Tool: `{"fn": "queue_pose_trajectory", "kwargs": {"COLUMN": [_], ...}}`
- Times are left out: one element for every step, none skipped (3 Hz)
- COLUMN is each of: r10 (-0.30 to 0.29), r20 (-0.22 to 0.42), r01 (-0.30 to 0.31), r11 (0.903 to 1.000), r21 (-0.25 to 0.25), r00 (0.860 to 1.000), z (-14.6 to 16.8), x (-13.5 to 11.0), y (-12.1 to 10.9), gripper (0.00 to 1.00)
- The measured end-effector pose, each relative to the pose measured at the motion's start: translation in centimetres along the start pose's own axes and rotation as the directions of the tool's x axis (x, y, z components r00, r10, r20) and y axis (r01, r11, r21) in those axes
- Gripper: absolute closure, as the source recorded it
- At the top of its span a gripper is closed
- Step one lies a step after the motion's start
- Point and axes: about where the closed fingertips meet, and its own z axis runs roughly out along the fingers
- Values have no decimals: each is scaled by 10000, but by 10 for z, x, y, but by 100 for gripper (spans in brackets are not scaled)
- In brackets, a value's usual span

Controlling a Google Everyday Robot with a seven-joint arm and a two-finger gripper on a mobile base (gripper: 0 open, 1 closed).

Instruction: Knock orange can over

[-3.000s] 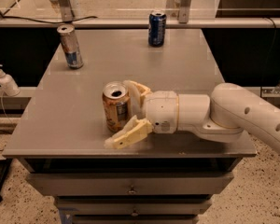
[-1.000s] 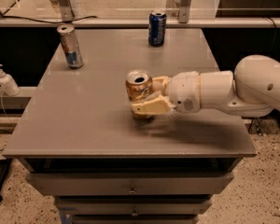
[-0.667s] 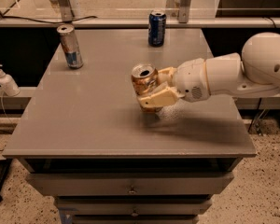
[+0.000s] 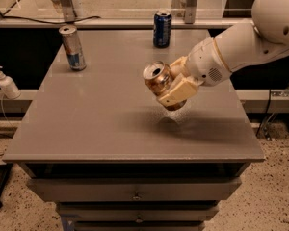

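Note:
The orange can (image 4: 156, 78) is tilted with its silver top toward the left and held off the grey table (image 4: 101, 114), above the table's middle right. My gripper (image 4: 172, 86) is shut on it, one cream finger (image 4: 176, 93) across the can's front and lower side. The white arm (image 4: 241, 37) comes in from the upper right. The can's lower end shows below the finger.
A dark blue can (image 4: 162, 29) stands upright at the back middle of the table. A slim silver-and-blue can (image 4: 72, 47) stands upright at the back left. A white pump bottle (image 4: 6, 83) sits on a ledge to the left, off the table.
The gripper has carried the orange can from the table's front middle up and to the right, lifted it off the surface, and tilted it over.

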Motion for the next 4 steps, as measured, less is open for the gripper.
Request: {"fn": "queue_pose_trajectory", "kwargs": {"r10": [-411,-636,-869,-1111], "r20": [-1328,-2265,-3093,-3798], "r01": [382,566,777,1024], "r11": [9990,9977,9961,9938], "r21": [-244,-372,-420,-432], "r00": [9903,9719,9470,9184], "z": [-10,-18,-22,-21], "x": [15,28,37,42], "y": [0,2,3,4], "gripper": [100,100,100,100]}}
